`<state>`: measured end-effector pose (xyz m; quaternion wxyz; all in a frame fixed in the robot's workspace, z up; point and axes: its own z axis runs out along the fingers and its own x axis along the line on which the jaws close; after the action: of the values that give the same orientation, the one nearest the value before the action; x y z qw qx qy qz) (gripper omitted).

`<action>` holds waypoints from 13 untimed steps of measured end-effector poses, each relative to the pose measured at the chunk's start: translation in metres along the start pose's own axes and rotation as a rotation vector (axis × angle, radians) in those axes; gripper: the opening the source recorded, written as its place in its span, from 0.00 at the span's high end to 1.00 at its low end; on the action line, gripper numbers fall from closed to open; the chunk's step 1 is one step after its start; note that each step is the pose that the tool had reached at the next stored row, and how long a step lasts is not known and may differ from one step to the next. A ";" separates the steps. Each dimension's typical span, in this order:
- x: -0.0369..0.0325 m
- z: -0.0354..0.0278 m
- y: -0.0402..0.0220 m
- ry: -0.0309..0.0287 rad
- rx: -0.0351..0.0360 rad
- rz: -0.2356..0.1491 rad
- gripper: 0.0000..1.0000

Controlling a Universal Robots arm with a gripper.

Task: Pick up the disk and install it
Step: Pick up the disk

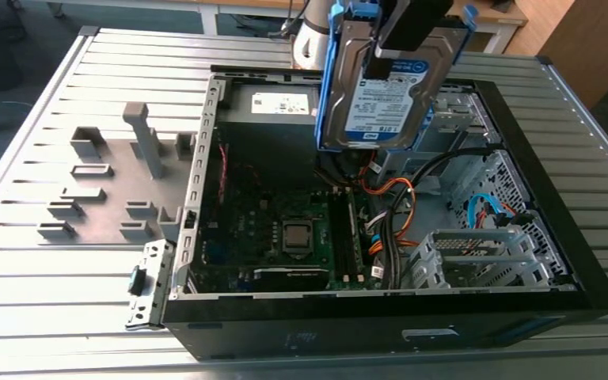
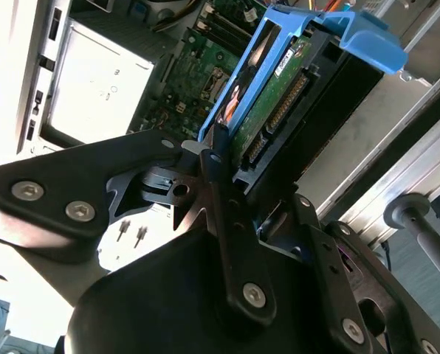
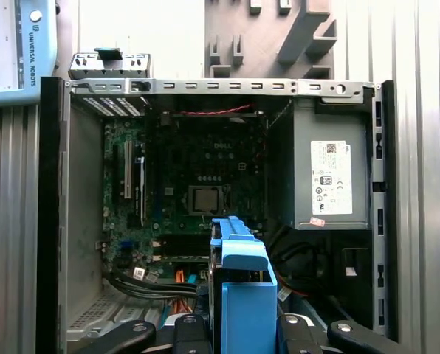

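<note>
The hand [image 1: 397,55] grips the flat silver, blue-framed disk [image 1: 383,103] upright over the open black case [image 1: 389,313] on the ribbed metal bench [image 1: 29,269].

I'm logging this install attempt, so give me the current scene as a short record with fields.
holding: the gripper is clamped on the disk, which sits in its blue carrier
disk position: in the air, on edge, above the open computer case
installed: not yet
inside case: motherboard, power supply, orange cables
support: slatted metal table
</note>
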<state>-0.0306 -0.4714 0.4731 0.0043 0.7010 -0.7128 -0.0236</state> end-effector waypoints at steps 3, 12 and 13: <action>0.0025 -0.0001 0.0000 0.0001 0.0000 0.000 0.64; 0.0100 -0.0003 -0.0002 0.0005 0.0000 0.000 0.64; 0.0108 -0.0003 -0.0002 0.0005 0.0000 0.000 0.64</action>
<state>-0.0306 -0.4823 0.4731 0.0045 0.7010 -0.7128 -0.0234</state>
